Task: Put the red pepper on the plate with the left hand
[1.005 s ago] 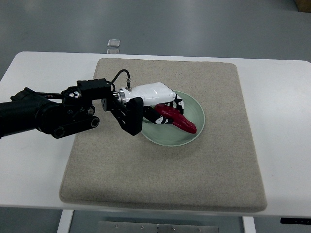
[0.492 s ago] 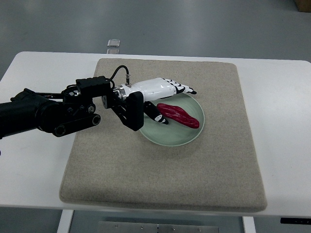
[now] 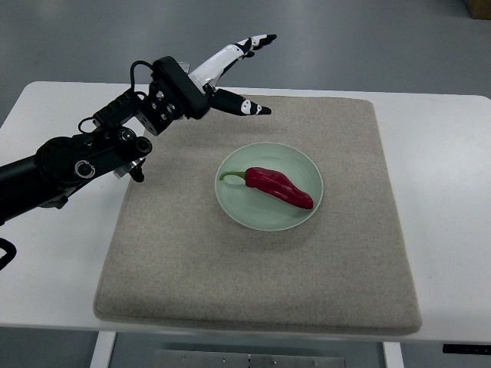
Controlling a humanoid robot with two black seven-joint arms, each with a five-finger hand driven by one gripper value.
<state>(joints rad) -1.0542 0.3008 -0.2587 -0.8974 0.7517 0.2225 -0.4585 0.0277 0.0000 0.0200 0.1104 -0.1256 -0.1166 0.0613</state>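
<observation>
lying slantwise inside the plate [image 3: 307,165], the red pepper [image 3: 278,186] sits well apart from the left hand [image 3: 230,73], whose fingers are spread and empty.

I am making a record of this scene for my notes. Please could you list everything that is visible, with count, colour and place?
red pepper: one, red with green stem, lying inside the plate
plate: one, pale green, on the mat, near its middle
mat: one, beige-grey, square, covering most of the table
table: one, white, under the mat
small clear object: one, on the floor beyond the table's far edge
left hand: one, white with black fingertips, fingers spread, empty, raised above the mat's far left corner
</observation>
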